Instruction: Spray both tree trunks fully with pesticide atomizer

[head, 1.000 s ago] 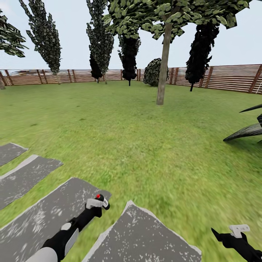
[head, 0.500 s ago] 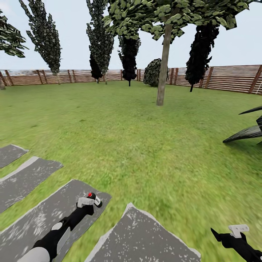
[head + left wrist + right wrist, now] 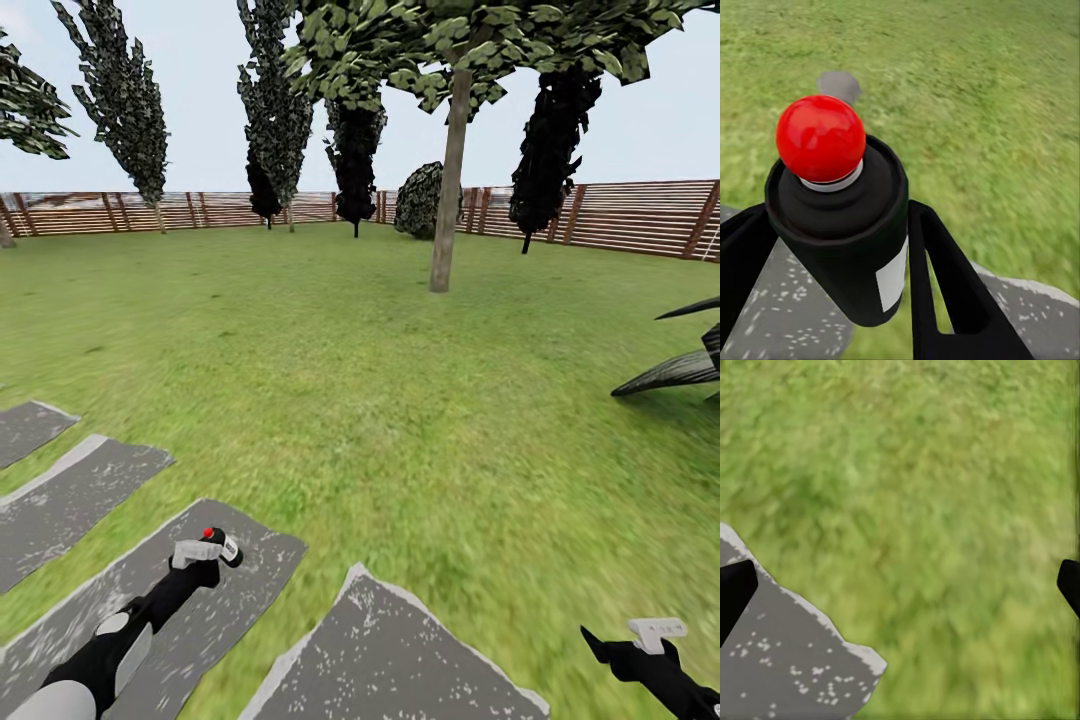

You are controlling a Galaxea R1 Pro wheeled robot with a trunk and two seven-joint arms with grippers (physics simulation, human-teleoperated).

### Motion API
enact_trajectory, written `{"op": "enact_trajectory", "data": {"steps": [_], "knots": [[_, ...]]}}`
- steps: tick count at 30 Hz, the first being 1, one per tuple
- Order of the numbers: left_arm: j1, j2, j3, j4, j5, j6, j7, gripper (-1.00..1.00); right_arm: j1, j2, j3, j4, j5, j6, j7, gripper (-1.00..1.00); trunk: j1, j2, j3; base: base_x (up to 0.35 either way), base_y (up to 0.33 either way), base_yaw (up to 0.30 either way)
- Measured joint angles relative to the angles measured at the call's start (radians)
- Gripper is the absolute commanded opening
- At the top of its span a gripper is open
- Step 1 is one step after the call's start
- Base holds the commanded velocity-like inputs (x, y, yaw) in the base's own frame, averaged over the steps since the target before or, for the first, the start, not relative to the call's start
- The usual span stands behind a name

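Note:
The pesticide atomizer, a small black bottle with a red ball top and a white label, sits between the dark fingers of my left gripper. That gripper is shut on it low at the left, above a grey slab, and the atomizer's red top faces up. Far ahead a tree with light-green leaves rises on a bare grey-brown trunk from the grass floor. My right gripper hangs open at the lower right over grass.
Grey paving slabs lie in the grass near me. A dark palm-like plant spreads at the right edge. Dark cone-shaped trees and a round bush stand before the brown slat fence at the back.
My left arm has swung to the left with the atomizer still in its gripper. The right arm holds its place. The view has barely shifted.

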Motion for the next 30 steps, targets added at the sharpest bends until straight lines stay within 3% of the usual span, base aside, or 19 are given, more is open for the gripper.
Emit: {"op": "enact_trajectory", "data": {"steps": [8,17,30], "knots": [[0.0,0.007,-0.005,-0.001,-0.002,0.003,-0.022,-1.0,0.0,0.007,0.0,0.001,0.0,0.0,-0.023,1.0,-0.031,0.056,0.025,0.0,0.0,0.0],[0.0,0.006,-0.01,-0.001,-0.003,0.007,-0.21,-1.0,0.0,0.008,0.0,0.001,0.0,0.0,-0.024,1.0,-0.065,0.119,0.053,0.0,0.0,0.0],[0.0,0.006,-0.006,-0.001,-0.001,0.006,-0.227,-1.0,0.0,0.008,0.001,0.0,0.0,-0.001,-0.024,1.0,-0.115,0.21,0.094,0.0,0.0,0.0]]}}
